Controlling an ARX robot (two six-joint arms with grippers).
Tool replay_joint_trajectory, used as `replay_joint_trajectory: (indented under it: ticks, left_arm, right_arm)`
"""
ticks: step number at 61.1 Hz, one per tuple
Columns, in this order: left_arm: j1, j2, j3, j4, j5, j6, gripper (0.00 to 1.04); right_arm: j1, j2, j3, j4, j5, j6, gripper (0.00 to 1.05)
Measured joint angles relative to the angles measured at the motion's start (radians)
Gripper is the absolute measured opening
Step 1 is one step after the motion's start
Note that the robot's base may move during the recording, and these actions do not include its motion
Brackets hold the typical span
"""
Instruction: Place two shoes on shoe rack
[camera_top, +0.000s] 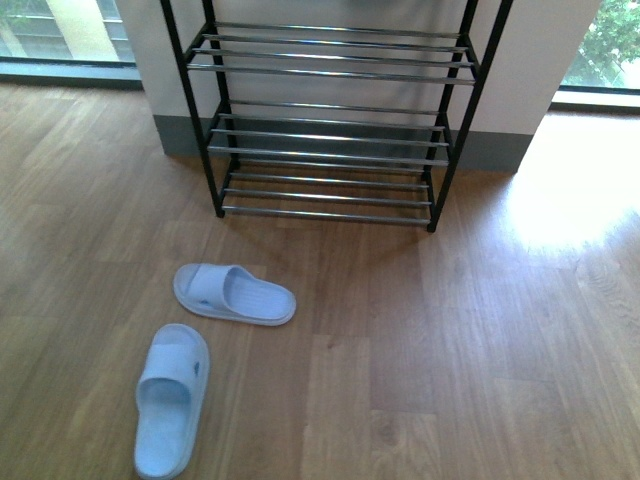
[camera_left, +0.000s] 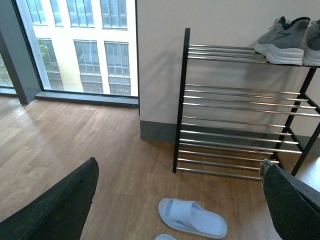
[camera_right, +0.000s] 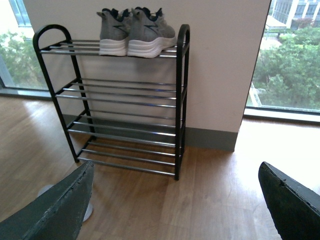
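Note:
Two pale blue slides lie on the wood floor before the shoe rack (camera_top: 330, 150): one (camera_top: 235, 293) lies crosswise nearer the rack, the other (camera_top: 171, 396) points away, closer to me. The left wrist view shows the crosswise slide (camera_left: 192, 217) between the wide-apart fingers of my open left gripper (camera_left: 180, 200), well below it. Two grey sneakers (camera_right: 136, 33) with white soles stand side by side on the rack's top shelf (camera_right: 65, 48), also seen as sneakers (camera_left: 287, 37) in the left wrist view. My right gripper (camera_right: 175, 200) is open above bare floor, right of the rack's foot.
The rack (camera_right: 125, 100) stands against a white wall with a grey skirting (camera_top: 180, 135). Tall windows (camera_left: 80, 45) reach the floor on both sides. A bright sun patch (camera_top: 570, 190) falls on the floor at the right. The ends of a pale blue slide show around the right gripper's left finger.

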Motion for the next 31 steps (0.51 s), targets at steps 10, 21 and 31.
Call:
replay_joint_trajectory:
  ticks: [10,21,31]
  left_arm:
    - [0.0,0.0,0.0,0.0,0.0,0.0,0.95]
    - [0.0,0.0,0.0,0.0,0.0,0.0,0.95]
    - [0.0,0.0,0.0,0.0,-0.004,0.0,0.95]
  right_arm:
    - [0.0,-0.003,0.0,0.0,0.001,0.0,0.95]
    - [0.0,0.0,0.0,-0.003,0.002,0.0,0.95]
    - [-0.001,-0.002,0.0,-0.002,-0.003,0.0,0.95]
